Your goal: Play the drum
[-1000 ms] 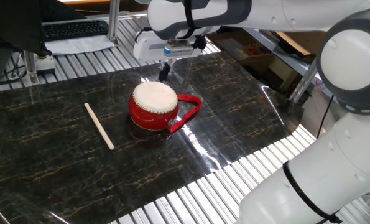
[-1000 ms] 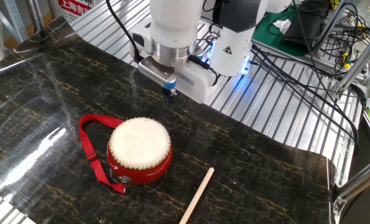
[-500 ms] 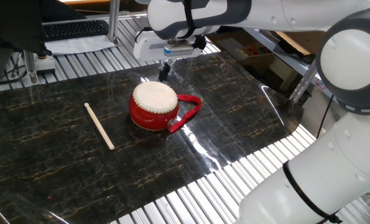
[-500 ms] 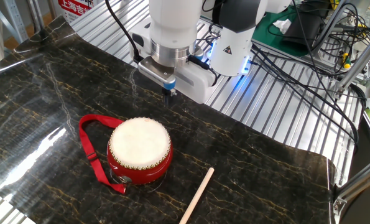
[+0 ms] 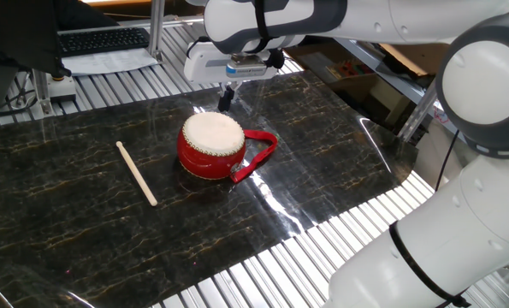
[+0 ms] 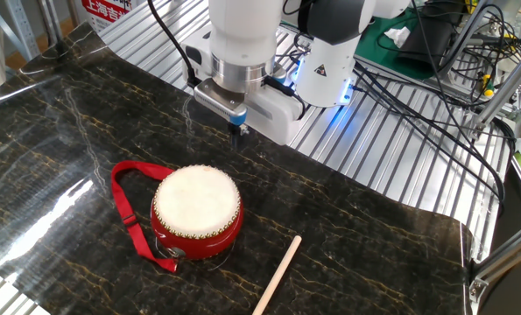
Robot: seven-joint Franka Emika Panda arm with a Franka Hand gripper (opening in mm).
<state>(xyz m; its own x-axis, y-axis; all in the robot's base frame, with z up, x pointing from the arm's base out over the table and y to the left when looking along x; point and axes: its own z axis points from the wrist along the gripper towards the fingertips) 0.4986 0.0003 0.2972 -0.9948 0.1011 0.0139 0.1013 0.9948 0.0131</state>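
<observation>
**Robot arm poised above a small red drum**

A small round drum (image 5: 211,145) (image 6: 196,213) sits on a dark marbled bench (image 5: 340,137) (image 6: 365,236). The drum has a red body, a cream-white skin on top and a ring of studs round the rim. A red strap loop (image 5: 261,154) (image 6: 130,214) trails from its side and lies flat on the bench.

A white robot arm reaches in over the far edge of the drum. Its gripper (image 5: 226,97) (image 6: 236,130) points straight down and hangs in the air, above the drum, not touching the skin. The dark fingers (image 5: 225,98) (image 6: 235,131) look drawn close together with nothing between them, though they are small and the gap cannot be made out for certain.

A thin pale wooden stick (image 5: 137,173) (image 6: 276,275) lies flat on the bench, apart from the drum, on the side away from the strap.
</observation>
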